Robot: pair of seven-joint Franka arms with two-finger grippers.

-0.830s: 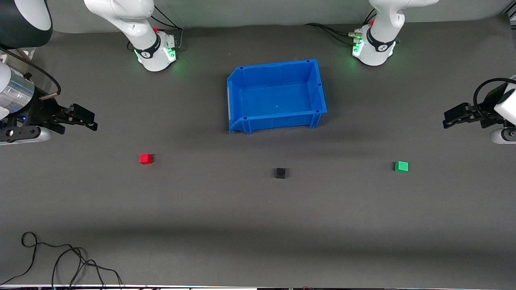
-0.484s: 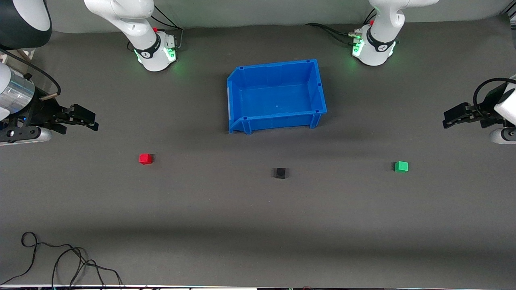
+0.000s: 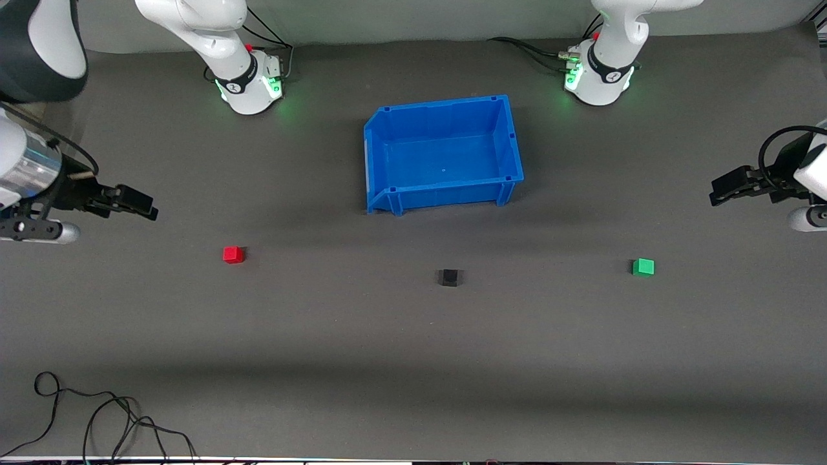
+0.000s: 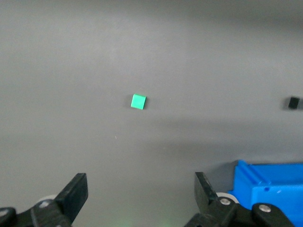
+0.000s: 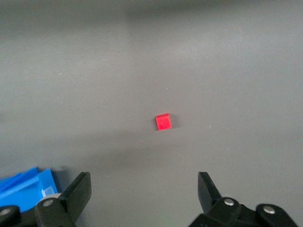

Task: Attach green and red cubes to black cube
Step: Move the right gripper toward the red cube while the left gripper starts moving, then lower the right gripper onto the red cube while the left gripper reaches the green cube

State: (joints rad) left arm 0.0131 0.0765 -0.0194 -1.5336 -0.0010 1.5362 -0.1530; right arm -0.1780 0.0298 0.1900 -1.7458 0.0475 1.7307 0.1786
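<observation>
Black fingers of the right gripper (image 3: pixel 145 208) stand spread wide and hold nothing; the wrist view shows the gap plainly, while the front view shows them only edge-on. That gripper hangs over bare mat at the right arm's end of the table. Its wrist view looks down on the red cube (image 5: pixel 164 122), which sits alone on the grey mat (image 3: pixel 413 361), and catches only a corner of the blue bin (image 5: pixel 26 180).

At the left arm's end, the left gripper (image 3: pixel 718 192) is likewise spread and empty, over bare mat. Its wrist view shows the green cube (image 4: pixel 138 101) between the fingers' lines of reach but well apart from them, the black cube (image 4: pixel 294 102) tiny at the picture's edge, and part of the bin.

Only the front view gives all three cubes together: red (image 3: pixel 233 254) toward the right arm's end, black (image 3: pixel 449 278) midway, green (image 3: pixel 643 267) toward the left arm's end, each well apart from the others and all nearer the camera than the bin (image 3: pixel 510 139). A loose cable (image 3: pixel 97 413) lies at the table's near edge.
</observation>
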